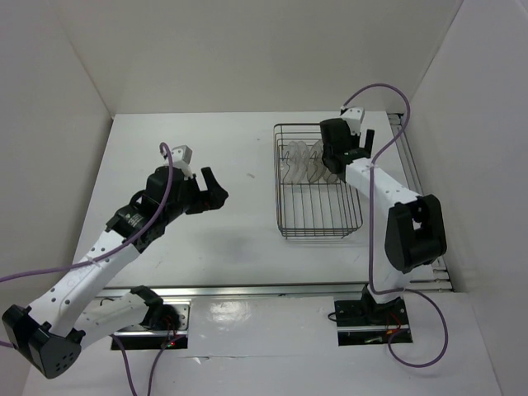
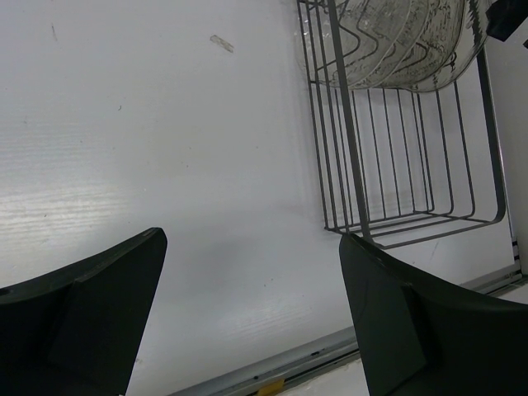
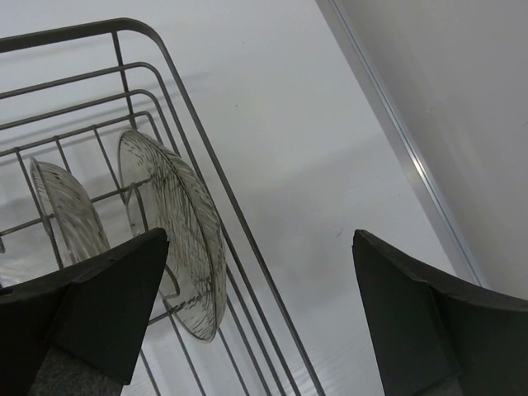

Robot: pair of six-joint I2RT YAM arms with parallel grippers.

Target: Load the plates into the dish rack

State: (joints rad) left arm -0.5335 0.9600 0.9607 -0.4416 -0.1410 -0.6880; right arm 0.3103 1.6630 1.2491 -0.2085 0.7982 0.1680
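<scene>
The dish rack [image 1: 320, 234] is a dark wire basket on the white table, right of centre. See-through plates [image 1: 304, 161] stand upright between the prongs at its far end. My left gripper [image 1: 210, 194] is open and empty, above bare table left of the rack. In the left wrist view the gripper [image 2: 252, 238] faces the rack [image 2: 351, 140] with the plates [image 2: 396, 41] at the top. My right gripper [image 1: 342, 157] is open and empty over the rack's far right side. The right wrist view shows the gripper [image 3: 260, 235] beside the rack's rim [image 3: 82, 31] and two standing plates [image 3: 177, 239].
White walls enclose the table at the back and both sides. A metal rail [image 1: 272, 290] runs along the near edge, and another rail [image 3: 396, 132] along the right edge. A small scrap [image 2: 221, 43] lies on the table left of the rack.
</scene>
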